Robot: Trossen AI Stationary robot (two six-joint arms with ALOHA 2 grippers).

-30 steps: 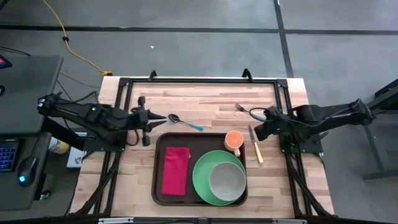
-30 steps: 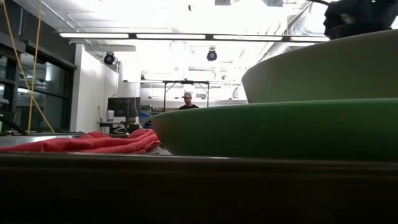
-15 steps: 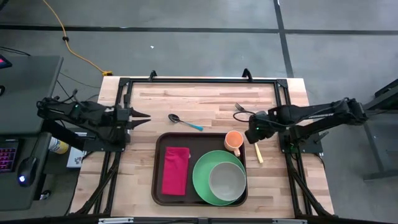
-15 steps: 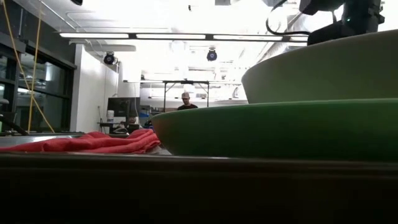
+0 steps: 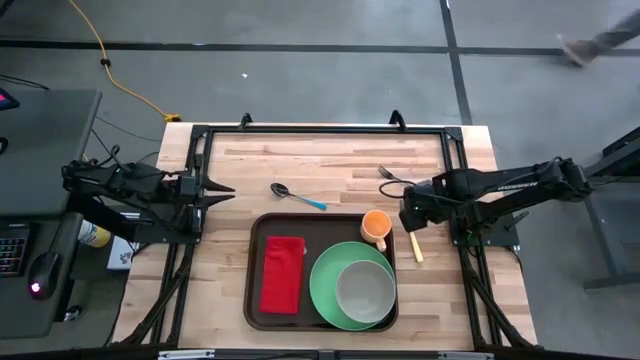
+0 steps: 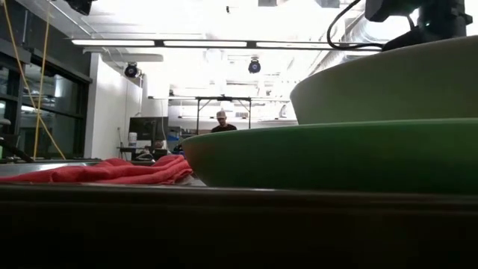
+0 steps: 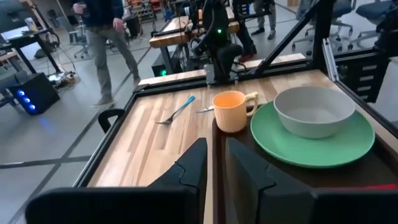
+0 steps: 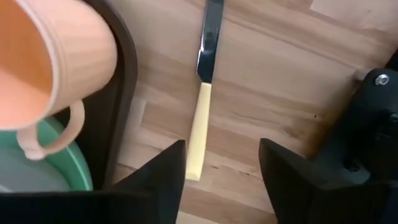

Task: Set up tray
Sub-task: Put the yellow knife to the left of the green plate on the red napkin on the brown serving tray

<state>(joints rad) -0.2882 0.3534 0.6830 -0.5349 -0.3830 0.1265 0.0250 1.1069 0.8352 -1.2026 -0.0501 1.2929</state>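
Note:
The dark brown tray (image 5: pixel 254 300) lies at the table's near middle. It holds a red napkin (image 5: pixel 282 273), a green plate (image 5: pixel 325 275) with a grey bowl (image 5: pixel 365 290) on it, and an orange cup (image 5: pixel 376 227) in its far right corner. A knife (image 8: pixel 200 127) with a yellow handle lies flat on the wood just right of the tray. My right gripper (image 8: pixel 222 148) hovers open over the knife's handle end, touching nothing. My left gripper (image 7: pixel 215 144) waits at the table's left edge, its fingers a narrow gap apart and empty.
A spoon with a blue handle (image 5: pixel 298 196) lies on the wood beyond the tray. A fork (image 5: pixel 385 175) lies at the far right, by my right arm. A black frame (image 5: pixel 320 130) runs along the table's edges. People move in the room behind.
My right gripper has come toward the tray and the near edge, and now stands over the knife. My left gripper has drawn back toward the table's left edge and turned about its wrist.

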